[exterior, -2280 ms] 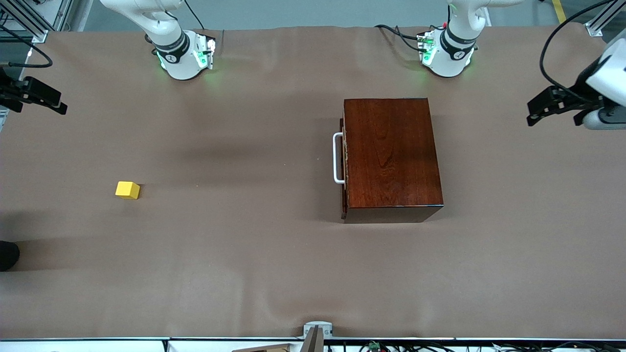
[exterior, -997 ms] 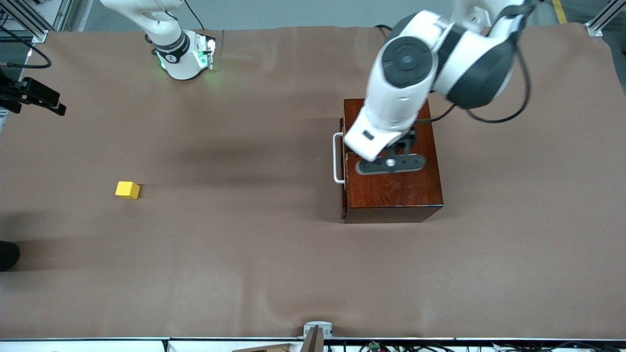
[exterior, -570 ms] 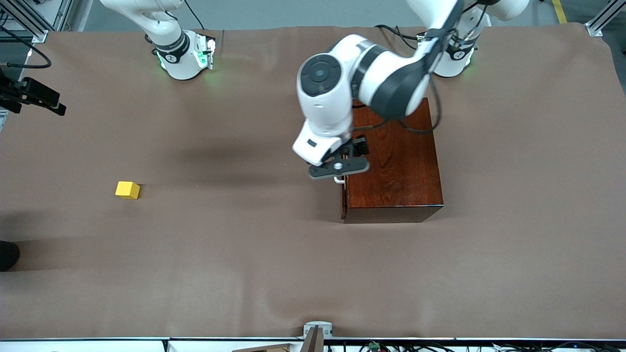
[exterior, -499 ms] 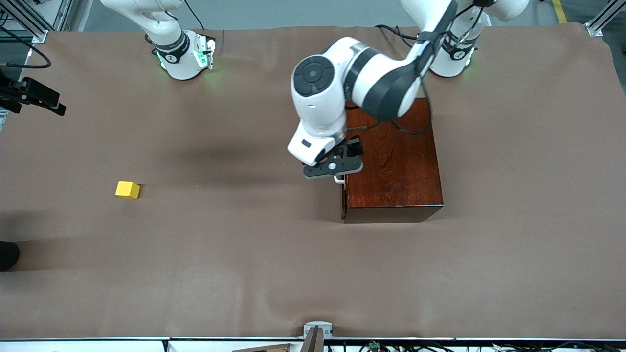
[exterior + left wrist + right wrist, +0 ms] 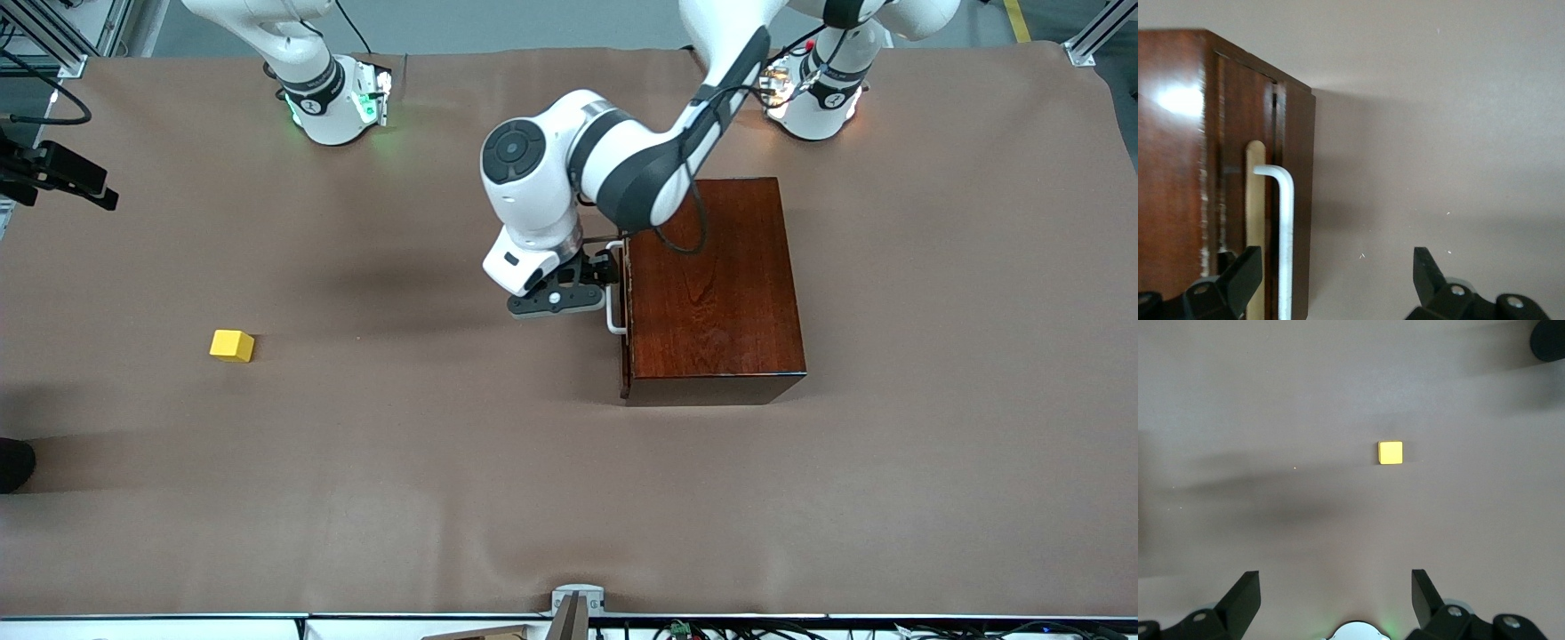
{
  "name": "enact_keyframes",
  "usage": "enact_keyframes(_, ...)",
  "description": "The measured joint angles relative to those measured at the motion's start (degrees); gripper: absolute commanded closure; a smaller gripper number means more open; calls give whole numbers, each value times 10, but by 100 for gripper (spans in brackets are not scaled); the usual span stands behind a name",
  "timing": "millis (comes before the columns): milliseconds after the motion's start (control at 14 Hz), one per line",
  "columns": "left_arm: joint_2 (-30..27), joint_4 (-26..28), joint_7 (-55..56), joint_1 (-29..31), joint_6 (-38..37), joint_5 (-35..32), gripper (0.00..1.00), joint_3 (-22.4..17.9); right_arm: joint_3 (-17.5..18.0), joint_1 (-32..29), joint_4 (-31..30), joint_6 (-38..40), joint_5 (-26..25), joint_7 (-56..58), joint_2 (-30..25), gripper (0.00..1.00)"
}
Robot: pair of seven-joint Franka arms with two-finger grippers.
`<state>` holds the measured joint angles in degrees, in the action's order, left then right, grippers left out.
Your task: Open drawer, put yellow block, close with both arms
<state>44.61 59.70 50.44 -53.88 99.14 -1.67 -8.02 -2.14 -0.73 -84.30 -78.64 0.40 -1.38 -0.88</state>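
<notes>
Take the wooden box [image 5: 714,289] as your landmark. Nearest the front camera of the task's things is the yellow block [image 5: 232,345], alone on the brown table [image 5: 444,462], well apart from the box toward the right arm's end and slightly nearer the camera than the handle.

Next is the drawer [image 5: 1248,200], which looks shut, its front facing the right arm's end. Its white handle [image 5: 612,307] has its long axis running from the camera toward the robot bases.

Your left gripper [image 5: 558,300] is still moving, well above the table in front of the drawer, just beside the handle. In the left wrist view its fingers [image 5: 1238,280] are spread wide, holding nothing, and the handle bar [image 5: 1283,240] lies between them close to one finger, so the jaws straddle it across its long axis. My read is that closing there and pulling away from the box is what the next move turns on.

Your right gripper [image 5: 1335,603] waits out at the right arm's end, fingers wide and empty, looking down on the block [image 5: 1390,452].

Count: one box with one drawer, one handle, one block, two arms.
</notes>
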Motion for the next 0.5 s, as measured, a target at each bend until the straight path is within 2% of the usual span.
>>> enact_keyframes(499, 26, 2, -35, -23, -31, -37, 0, -8, 0, 0, -1, 0, 0, 0, 0, 0)
